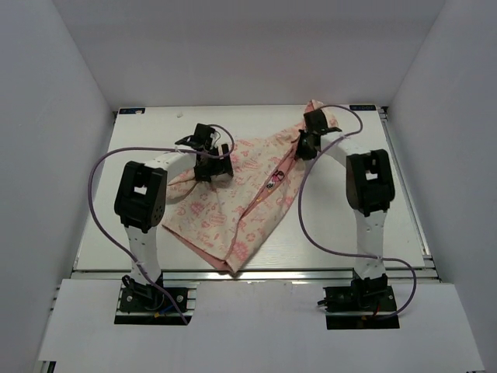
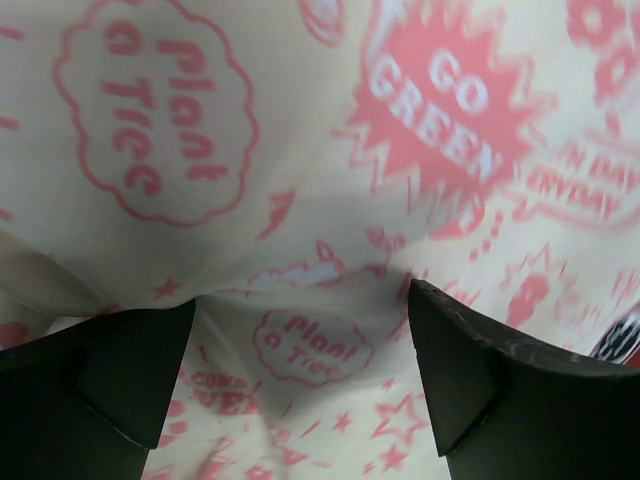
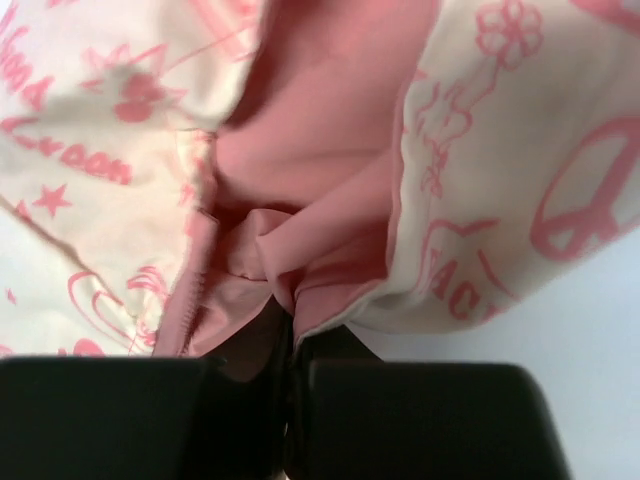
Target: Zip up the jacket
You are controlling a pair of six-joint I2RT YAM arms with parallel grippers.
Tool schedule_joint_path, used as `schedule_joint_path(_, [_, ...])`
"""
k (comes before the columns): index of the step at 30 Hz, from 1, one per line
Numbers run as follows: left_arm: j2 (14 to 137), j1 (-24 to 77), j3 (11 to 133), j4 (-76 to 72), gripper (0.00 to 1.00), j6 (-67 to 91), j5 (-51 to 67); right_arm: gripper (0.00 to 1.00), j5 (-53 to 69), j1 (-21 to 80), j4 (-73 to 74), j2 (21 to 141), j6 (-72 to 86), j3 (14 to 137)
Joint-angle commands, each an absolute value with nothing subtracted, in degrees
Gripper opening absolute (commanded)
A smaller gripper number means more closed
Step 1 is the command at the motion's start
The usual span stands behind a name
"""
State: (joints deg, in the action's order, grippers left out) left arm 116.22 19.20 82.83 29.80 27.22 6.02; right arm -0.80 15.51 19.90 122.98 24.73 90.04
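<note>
The jacket (image 1: 233, 206), cream with pink print, lies spread on the table between the arms, its pink zipper strip (image 1: 268, 190) running diagonally down the middle. My left gripper (image 1: 210, 165) is open and sits low over the jacket's left part; in the left wrist view its fingers (image 2: 455, 360) stand wide apart over the printed fabric (image 2: 300, 345). My right gripper (image 1: 304, 146) is at the jacket's upper right end, shut on a fold of salmon-pink lining (image 3: 300, 280) beside the zipper teeth (image 3: 195, 290).
The white table (image 1: 140, 140) is ringed by white walls. A metal rail (image 1: 256, 272) runs along the near edge. Purple cables (image 1: 307, 210) loop from both arms over the table.
</note>
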Motion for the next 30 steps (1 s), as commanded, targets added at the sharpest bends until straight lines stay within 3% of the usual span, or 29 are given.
schedule_joint_path(1, [115.15, 19.68, 76.83, 30.50, 0.98, 28.38, 7.56, 0.00, -7.53, 15.29, 22.66, 133.98, 23.21, 103.84])
schedule_joint_path(6, [108.55, 27.40, 67.51, 26.28, 0.98, 34.17, 10.02, 0.00, -7.74, 11.97, 28.76, 148.08, 21.10, 135.03])
schedule_joint_path(10, [106.62, 35.93, 66.71, 28.03, 0.98, 37.52, 8.88, 0.35, 4.35, 10.46, 20.23, 144.08, 14.61, 132.54])
schedule_joint_path(14, [103.80, 36.12, 66.27, 30.13, 0.98, 38.85, 3.63, 0.69, 7.29, 11.07, 26.26, 134.32, 6.95, 126.94])
schedule_joint_path(15, [103.45, 36.12, 68.27, 31.28, 0.98, 39.20, 0.65, 0.89, 6.86, 11.07, 27.32, 131.34, 6.33, 123.96])
schedule_joint_path(23, [98.44, 39.54, 73.56, 36.03, 0.98, 39.64, -4.75, 0.89, 0.35, 11.69, 29.72, 96.18, 15.72, 75.41])
schedule_joint_path(30, [97.03, 47.19, 72.34, 33.41, 0.98, 39.20, -0.01, 0.89, 5.87, 18.19, 26.64, 74.72, 18.54, 52.51])
